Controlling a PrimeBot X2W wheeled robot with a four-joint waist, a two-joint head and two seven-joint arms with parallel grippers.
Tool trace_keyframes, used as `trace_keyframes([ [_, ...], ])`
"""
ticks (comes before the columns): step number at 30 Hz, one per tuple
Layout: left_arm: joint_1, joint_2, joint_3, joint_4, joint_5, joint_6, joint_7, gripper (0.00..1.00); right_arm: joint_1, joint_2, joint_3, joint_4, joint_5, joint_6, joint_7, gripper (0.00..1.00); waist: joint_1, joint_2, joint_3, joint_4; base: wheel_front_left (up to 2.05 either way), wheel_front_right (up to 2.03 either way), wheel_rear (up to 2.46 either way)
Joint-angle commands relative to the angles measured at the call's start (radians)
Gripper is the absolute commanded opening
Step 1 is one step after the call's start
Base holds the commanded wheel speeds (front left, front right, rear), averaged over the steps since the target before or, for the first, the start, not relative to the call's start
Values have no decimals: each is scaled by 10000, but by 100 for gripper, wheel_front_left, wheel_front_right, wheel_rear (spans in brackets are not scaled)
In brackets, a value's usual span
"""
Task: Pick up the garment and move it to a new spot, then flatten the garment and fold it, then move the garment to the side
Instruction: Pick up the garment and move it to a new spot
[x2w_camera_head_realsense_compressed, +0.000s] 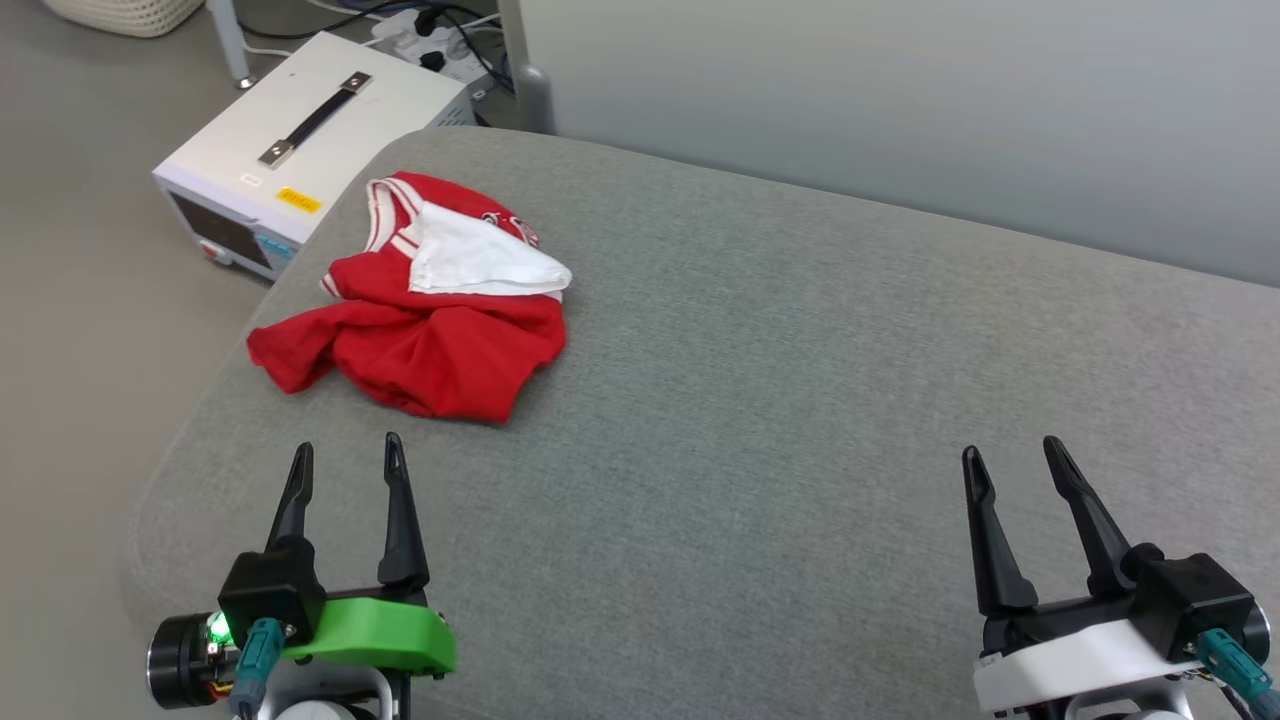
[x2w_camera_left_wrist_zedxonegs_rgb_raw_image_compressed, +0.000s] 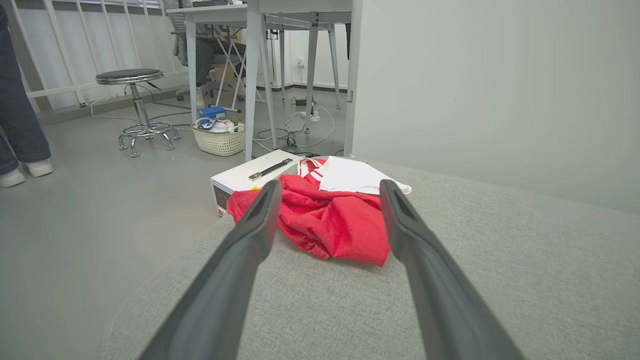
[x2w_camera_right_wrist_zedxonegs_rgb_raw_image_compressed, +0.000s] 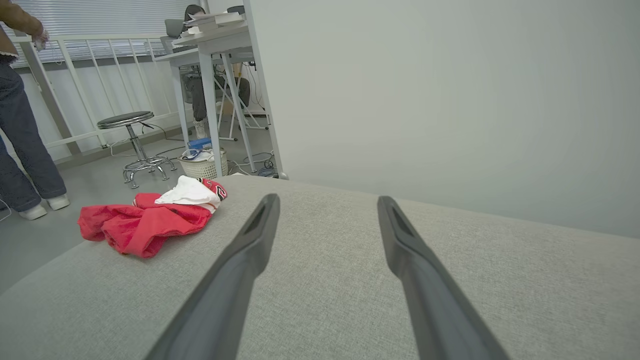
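We are at the first step: the garment (x2w_camera_head_realsense_compressed: 420, 340) has not been picked up yet. It lies crumpled in a heap near the far left corner of the tabletop (x2w_camera_head_realsense_compressed: 800, 420), close to the left edge. Its red body is bunched toward us and a white sleeve is folded over the top. Nothing touches it.

Our left fingers (x2w_camera_head_realsense_compressed: 400, 520) are spread wide and hold nothing. They stand over the near left corner and point at the heap. In the left wrist view the red cloth sits framed between the two tips, a little beyond them. Our right fingers (x2w_camera_head_realsense_compressed: 988, 540) are just as wide and empty, at the near right, well apart from the garment.

We judge the left arm the natural one to start. It should reach forward and down onto the nearest thick fold of red cloth, close on it, lift the garment clear, and carry it toward the bare middle of the tabletop, where there is room to flatten it.

We should come at it from above, not shove along the surface. The heap is close to the left edge, and a push could slide it off toward the white box (x2w_camera_head_realsense_compressed: 300, 130) on the floor.
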Motion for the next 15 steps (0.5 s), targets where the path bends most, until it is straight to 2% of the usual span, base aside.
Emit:
trace_keyframes([
  [1,-147,-38,47,28,-85,103,-111,100,-23,-18,51,-58,-17,-5,-117,100,0,0,134,783,0,0,0],
  [8,-122,-39,172,144,-372,169,-180,100,-21,-18,227,-55,-77,-6,-185,100,0,0,187,1596,0,0,0],
  [15,-100,-39,255,258,-524,152,-180,100,-58,-18,227,-33,-155,-6,-185,100,0,0,272,1915,0,0,0],
])
